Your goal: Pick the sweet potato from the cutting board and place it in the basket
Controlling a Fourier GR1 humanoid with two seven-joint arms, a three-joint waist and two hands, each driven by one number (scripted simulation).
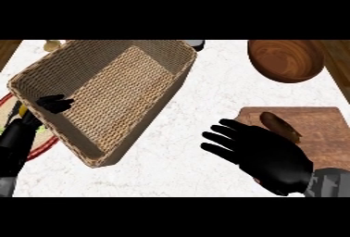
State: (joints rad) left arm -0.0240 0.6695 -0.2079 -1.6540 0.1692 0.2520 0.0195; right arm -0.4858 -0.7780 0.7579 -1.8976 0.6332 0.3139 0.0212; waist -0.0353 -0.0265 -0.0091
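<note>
The sweet potato lies on the board near the surface's right edge. It is a dark brown, stubby oblong, set at a slant, with a paler patch on its lower right end; that end shows just past the right robot hand. That robot hand hovers at the board's left edge, just beside the potato, its fingers spread and nearly straight, pointing left over the white surface. It has hold of nothing.

The board is a reddish brown wooden slab with rounded corners. Beyond it, at the far right corner of the surface, sits a round wooden bowl.

The basket stands toward the far left of the surface, well apart from the potato. It is woven, pale tan, rectangular and deep, turned at an angle to the edges.

The left robot hand shows at the basket's left wall, with its fingers curled over the rim. A red-rimmed plate peeks out at the left edge, partly under the basket.
</note>
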